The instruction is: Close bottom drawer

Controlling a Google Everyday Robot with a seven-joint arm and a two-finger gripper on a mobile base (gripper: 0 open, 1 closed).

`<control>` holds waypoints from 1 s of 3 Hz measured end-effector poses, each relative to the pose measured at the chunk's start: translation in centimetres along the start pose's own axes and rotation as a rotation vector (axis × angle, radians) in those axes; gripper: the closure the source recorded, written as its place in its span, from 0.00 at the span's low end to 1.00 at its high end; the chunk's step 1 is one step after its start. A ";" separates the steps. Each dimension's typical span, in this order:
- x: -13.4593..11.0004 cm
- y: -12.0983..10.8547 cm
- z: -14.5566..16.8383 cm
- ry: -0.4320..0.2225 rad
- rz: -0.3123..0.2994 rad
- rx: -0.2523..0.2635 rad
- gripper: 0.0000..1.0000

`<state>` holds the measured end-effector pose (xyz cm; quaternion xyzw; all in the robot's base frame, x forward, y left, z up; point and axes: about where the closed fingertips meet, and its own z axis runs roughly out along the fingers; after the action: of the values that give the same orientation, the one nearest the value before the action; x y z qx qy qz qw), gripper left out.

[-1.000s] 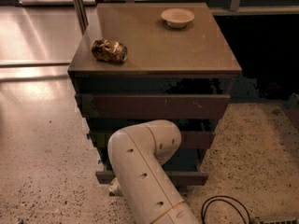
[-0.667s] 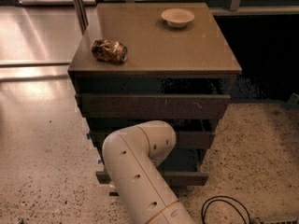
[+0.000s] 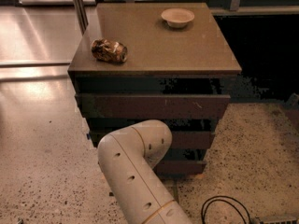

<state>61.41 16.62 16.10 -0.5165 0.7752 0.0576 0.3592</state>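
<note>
The white arm (image 3: 133, 171) hides the tool, probably at the bottom drawer (image 3: 187, 166), lowest of 3, so the tool's state cannot be told.

Bottom drawer (image 3: 182, 167) seemingly slid in; hand behind arm (image 3: 133, 181).

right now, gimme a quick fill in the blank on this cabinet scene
1. The pale bowl sits on the cabinet top near its far ___ corner.
2. The crumpled can lies near the top's ___ edge.
3. The hand is out of sight behind the white arm, down by the bottom drawer, the lowest of ___ dark fronts.
Missing words: right; left; three
</note>
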 end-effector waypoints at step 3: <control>0.5 -4.1 2.3 -0.064 0.076 0.010 1.00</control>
<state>65.95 15.39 15.24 -0.4827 0.7827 0.0837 0.3839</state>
